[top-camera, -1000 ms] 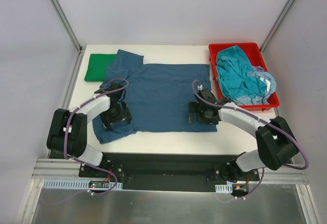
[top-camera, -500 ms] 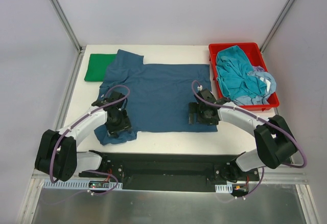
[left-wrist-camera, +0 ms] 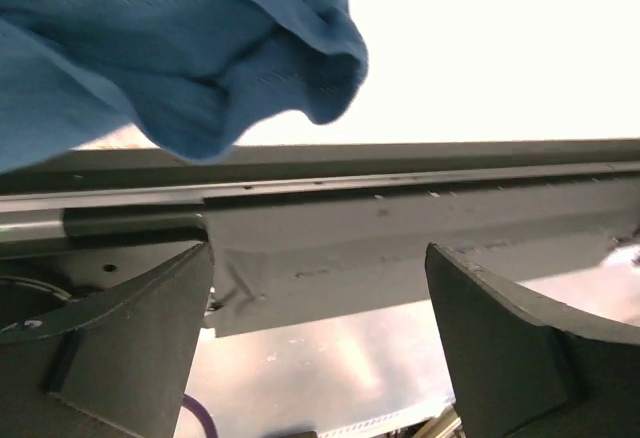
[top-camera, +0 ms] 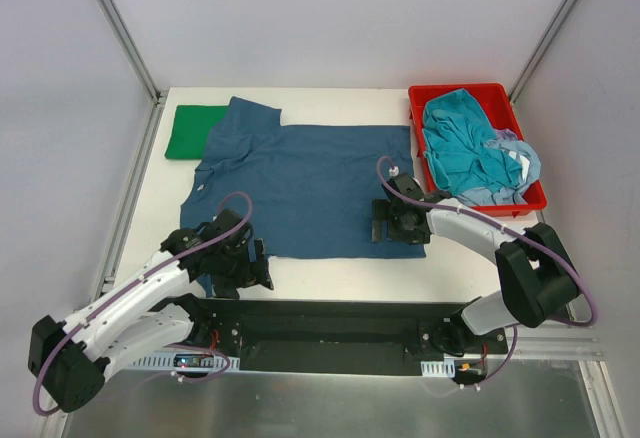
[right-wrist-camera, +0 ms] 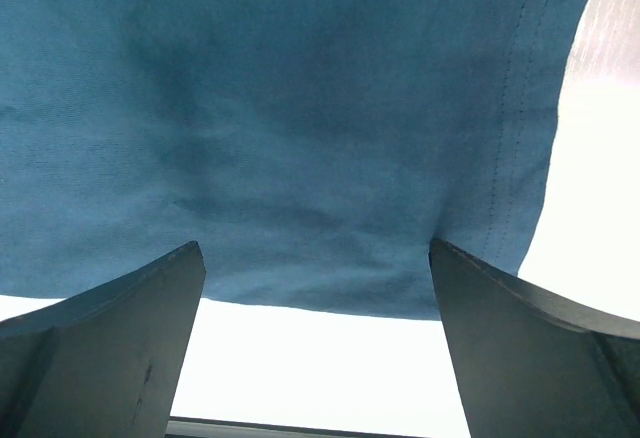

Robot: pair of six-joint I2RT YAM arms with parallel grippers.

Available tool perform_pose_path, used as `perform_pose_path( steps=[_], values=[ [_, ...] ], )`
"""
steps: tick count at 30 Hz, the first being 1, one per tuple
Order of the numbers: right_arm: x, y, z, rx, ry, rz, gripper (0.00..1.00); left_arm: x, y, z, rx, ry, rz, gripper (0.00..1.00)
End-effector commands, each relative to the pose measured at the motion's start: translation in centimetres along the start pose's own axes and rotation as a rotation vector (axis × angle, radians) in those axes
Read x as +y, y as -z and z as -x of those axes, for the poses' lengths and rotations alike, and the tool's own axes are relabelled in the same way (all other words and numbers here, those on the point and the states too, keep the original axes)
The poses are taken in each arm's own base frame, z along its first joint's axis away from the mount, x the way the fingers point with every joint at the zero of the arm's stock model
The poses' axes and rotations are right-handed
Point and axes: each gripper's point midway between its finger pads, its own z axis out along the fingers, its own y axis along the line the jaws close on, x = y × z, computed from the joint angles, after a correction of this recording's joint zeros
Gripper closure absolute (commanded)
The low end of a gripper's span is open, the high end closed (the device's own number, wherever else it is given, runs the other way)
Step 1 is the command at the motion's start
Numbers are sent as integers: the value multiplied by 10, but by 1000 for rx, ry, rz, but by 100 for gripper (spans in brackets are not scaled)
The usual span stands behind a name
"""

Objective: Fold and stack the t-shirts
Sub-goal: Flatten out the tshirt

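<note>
now the navy t-shirt is seen spread on the worktop. its bunched near-left sleeve could be missed or dragged off the edge, as the left gripper is angled low past it, jaws apart and empty. the right gripper is poised over the near-right hem, jaws wide apart.

We've got a plain dark navy-blue t-shirt and a plain bright green t-shirt, both on the white table; teal t-shirt and pale blue t-shirt in the solid red tray.
</note>
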Motion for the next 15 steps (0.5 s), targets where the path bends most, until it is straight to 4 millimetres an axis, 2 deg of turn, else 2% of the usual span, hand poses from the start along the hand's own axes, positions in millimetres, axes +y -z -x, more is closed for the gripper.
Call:
perform_pose_path(
  steps=[1, 2, 5, 6, 9, 10, 13, 15],
  values=[
    [-1, 6, 11, -30, 1, -6, 4, -24, 30, -16, 16, -42, -156, 8],
    [-2, 7, 11, -34, 0, -6, 4, -27, 37, -8, -34, -56, -174, 1],
    [-1, 10, 14, -51, 3, 0, 4, -31, 58, 31, -249, -57, -149, 1],
    [-2, 10, 14, -55, 3, 0, 4, -30, 64, 50, -341, -41, -114, 1],
    [0, 11, 14, -58, 1, 10, 4, -19, 66, 98, -527, 20, 50, 1],
    [0, 10, 14, -55, 4, 11, 4, -19, 64, 108, -549, 28, 95, 1],
    [1, 10, 12, -47, 5, 19, 4, -23, 61, 124, -529, 24, 163, 1],
    [1, 9, 11, -47, 3, 19, 4, -21, 48, 127, -501, 34, 207, 1]
  ],
)
